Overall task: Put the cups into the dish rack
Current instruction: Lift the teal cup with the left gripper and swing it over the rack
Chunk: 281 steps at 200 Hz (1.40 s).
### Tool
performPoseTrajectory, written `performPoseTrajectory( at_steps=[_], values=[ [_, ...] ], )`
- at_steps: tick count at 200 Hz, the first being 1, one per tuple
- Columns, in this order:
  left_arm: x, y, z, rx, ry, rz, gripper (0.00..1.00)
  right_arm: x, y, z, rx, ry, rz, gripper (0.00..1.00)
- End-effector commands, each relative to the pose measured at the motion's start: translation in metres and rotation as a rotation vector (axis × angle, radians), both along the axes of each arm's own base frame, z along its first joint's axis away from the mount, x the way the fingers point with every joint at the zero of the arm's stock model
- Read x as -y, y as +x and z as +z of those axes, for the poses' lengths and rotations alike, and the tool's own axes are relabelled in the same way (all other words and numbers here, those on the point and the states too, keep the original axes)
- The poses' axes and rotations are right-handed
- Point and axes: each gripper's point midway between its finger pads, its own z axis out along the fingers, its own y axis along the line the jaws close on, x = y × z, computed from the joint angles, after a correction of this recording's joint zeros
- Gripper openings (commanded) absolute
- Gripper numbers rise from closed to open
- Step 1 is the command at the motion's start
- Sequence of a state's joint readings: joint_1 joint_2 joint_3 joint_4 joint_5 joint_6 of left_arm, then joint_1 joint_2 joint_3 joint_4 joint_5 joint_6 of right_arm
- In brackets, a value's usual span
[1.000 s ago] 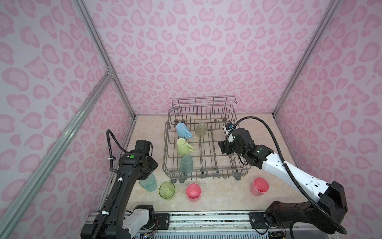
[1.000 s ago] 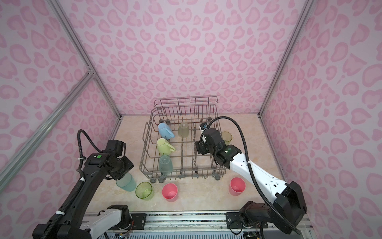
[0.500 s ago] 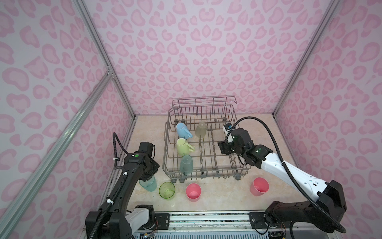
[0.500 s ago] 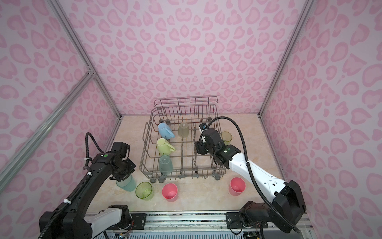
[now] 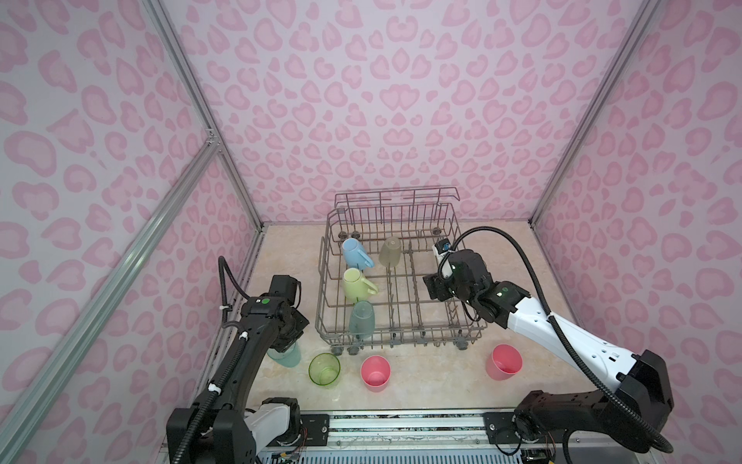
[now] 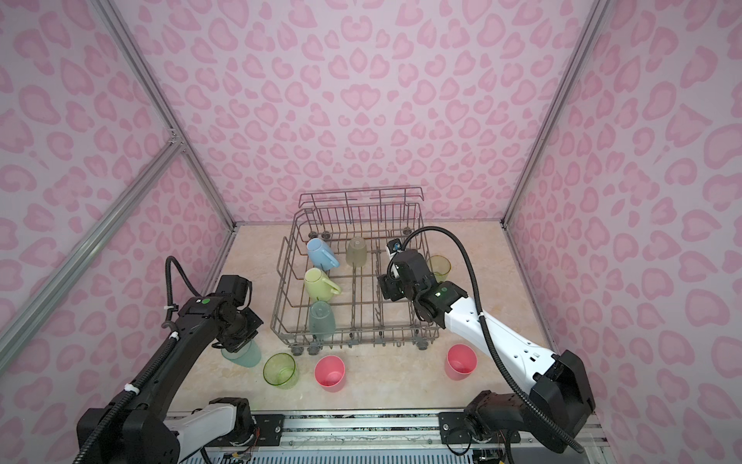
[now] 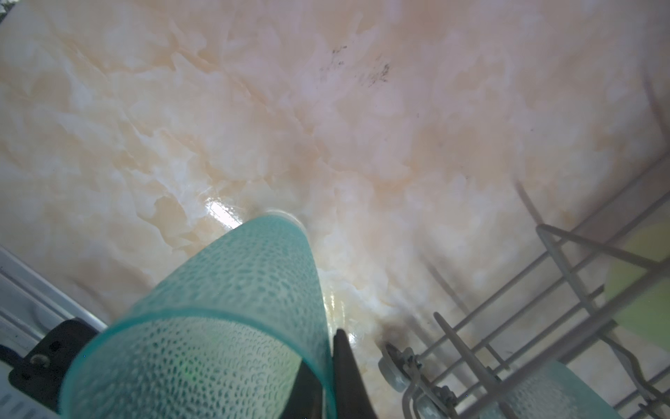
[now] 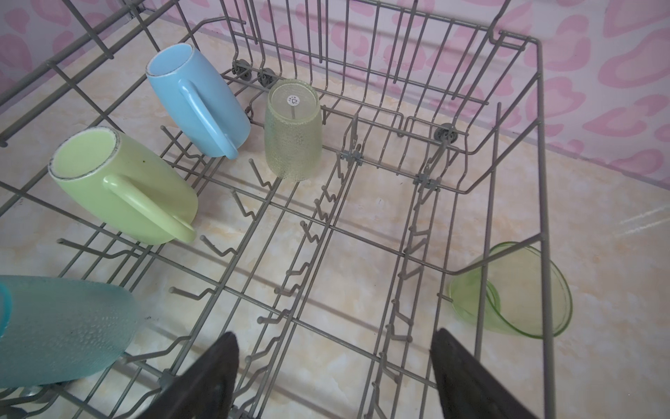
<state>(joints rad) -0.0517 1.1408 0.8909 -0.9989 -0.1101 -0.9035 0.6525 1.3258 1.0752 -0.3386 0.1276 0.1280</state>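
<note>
The left arm reaches forward from its base with the elbow raised and the wrist pitched down, just off the front-left corner of the dish rack. The left gripper is closed on the rim of the teal tumbler, one finger outside the wall and the other showing through it from inside. In both top views the tumbler sits beneath the wrist beside the rack; whether its base touches the table cannot be told. The right arm extends diagonally over the rack's front-right corner, forearm low, with the right gripper above the rack's empty right-hand section. Its fingers stand wide apart and hold nothing. Inside the rack, along the left side, the blue mug, the yellow mug and the teal cup lean on the tines, and the beige cup stands inverted beside the blue mug. On the table in front of the rack stand the green cup and two pink cups. A second green cup stands just outside the rack's right wall.
</note>
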Motion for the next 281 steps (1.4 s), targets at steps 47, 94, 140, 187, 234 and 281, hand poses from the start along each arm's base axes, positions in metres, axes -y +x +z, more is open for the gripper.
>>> performPoseTrajectory(
  at_steps=[47,94,140,187,234,281],
  values=[
    [-0.004,0.021,0.059,0.137,0.032,-0.028,0.03,-0.001,0.005,0.005,0.007,-0.011,-0.01,0.83],
    [0.012,0.053,0.132,0.364,-0.054,-0.056,0.03,-0.014,0.01,0.011,0.004,0.033,0.017,0.83],
    [0.046,0.083,0.199,0.587,-0.229,-0.148,0.03,-0.03,0.007,0.017,-0.017,0.115,0.039,0.83],
    [0.081,0.092,0.235,0.793,-0.419,-0.252,0.03,-0.046,-0.004,0.032,-0.034,0.194,0.055,0.83],
    [0.099,0.079,0.244,0.865,-0.493,-0.334,0.03,-0.041,-0.013,0.044,-0.038,0.289,0.017,0.83],
    [0.112,0.068,0.265,0.962,-0.558,-0.388,0.03,-0.045,-0.018,0.06,-0.064,0.39,-0.003,0.83]
  ],
)
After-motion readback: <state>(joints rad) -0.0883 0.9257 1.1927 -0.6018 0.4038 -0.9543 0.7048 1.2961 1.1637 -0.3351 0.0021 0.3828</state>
